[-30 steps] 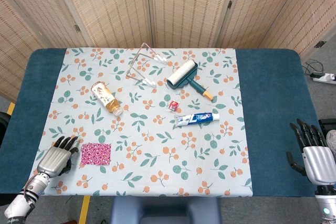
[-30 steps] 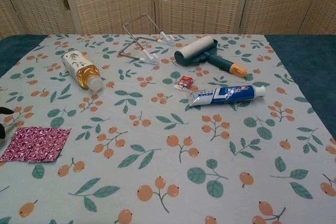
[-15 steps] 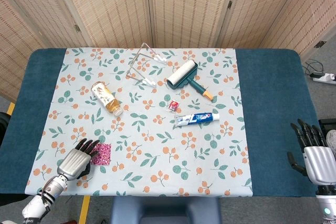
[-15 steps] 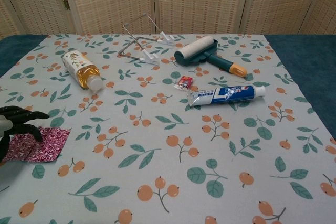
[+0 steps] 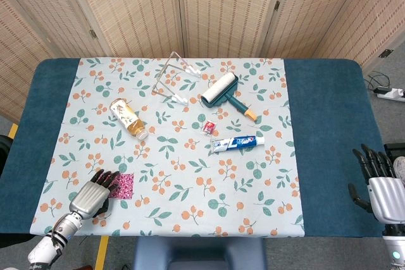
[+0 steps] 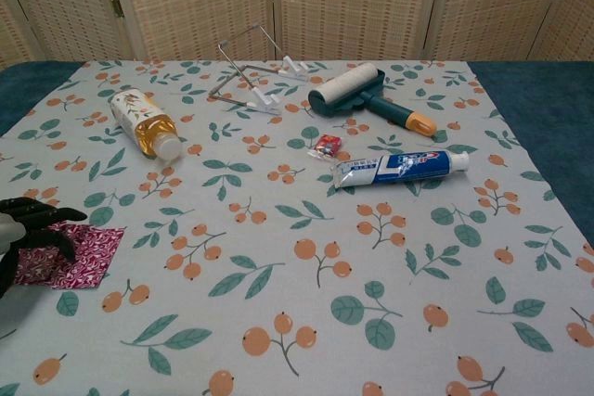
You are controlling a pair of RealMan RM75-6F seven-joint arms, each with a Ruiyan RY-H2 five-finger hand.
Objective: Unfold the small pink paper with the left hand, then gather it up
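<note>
The small pink patterned paper (image 5: 124, 185) (image 6: 82, 252) lies flat on the floral cloth near the table's front left. My left hand (image 5: 92, 195) (image 6: 28, 234) lies over its left part, black fingers spread on top of it, so only the paper's right side shows. I cannot see any fold being lifted. My right hand (image 5: 380, 188) hovers over the table's right front corner, fingers apart, holding nothing; the chest view does not show it.
A tea bottle (image 5: 128, 119) lies behind the paper. Further back are a wire stand (image 5: 173, 78) and a lint roller (image 5: 224, 93); a small red wrapper (image 5: 209, 126) and a toothpaste tube (image 5: 237, 143) lie to the bottle's right. Blue table cloth (image 5: 329, 124) flanks the floral cloth.
My left hand slid right from beside the paper onto it, covering its left half. The right hand has barely shifted.
</note>
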